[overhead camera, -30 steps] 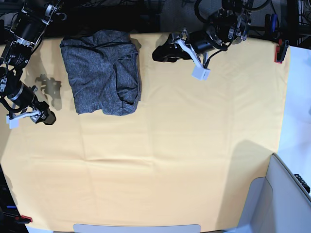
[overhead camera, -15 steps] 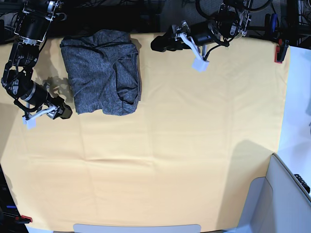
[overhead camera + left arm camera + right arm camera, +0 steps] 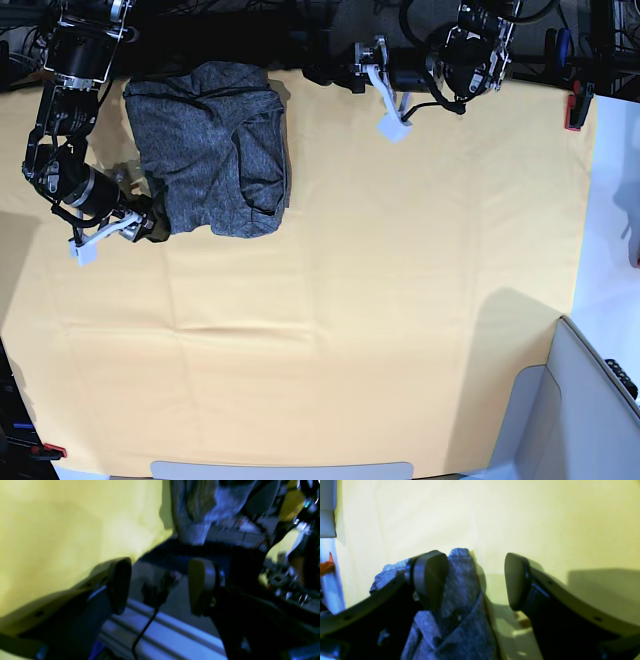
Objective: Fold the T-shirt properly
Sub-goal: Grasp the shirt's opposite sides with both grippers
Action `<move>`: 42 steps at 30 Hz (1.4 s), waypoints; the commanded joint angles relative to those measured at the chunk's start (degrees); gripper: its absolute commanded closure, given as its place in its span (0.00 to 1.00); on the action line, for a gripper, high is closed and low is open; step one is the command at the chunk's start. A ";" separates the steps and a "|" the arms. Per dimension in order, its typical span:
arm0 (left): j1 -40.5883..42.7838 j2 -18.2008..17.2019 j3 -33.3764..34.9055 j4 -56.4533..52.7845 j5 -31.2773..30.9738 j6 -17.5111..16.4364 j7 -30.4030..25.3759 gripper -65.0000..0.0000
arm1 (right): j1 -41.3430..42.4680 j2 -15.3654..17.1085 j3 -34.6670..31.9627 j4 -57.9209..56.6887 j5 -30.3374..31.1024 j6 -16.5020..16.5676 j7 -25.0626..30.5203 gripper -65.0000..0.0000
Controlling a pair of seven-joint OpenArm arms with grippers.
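A broad yellow-orange tablecloth (image 3: pixel 380 280) covers the table, faintly creased. A small red clamp (image 3: pixel 574 110) grips its far right edge, another red clip (image 3: pixel 50 452) its near left corner. A pale grey bin (image 3: pixel 585 410) overlaps the near right corner.

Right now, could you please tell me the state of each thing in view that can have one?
T-shirt: folded into a compact bundle, lying on the tablecloth.
Right end effector: open, at the T-shirt's corner, nothing clamped.
Left end effector: open, empty, above the table near its far edge.
Tablecloth: spread flat, faint creases.
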 commanded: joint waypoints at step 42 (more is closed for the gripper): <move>-22.03 2.26 17.62 -8.10 7.19 -7.42 -1.24 0.45 | 0.49 -3.24 -0.05 0.53 -7.68 -0.12 -0.79 0.39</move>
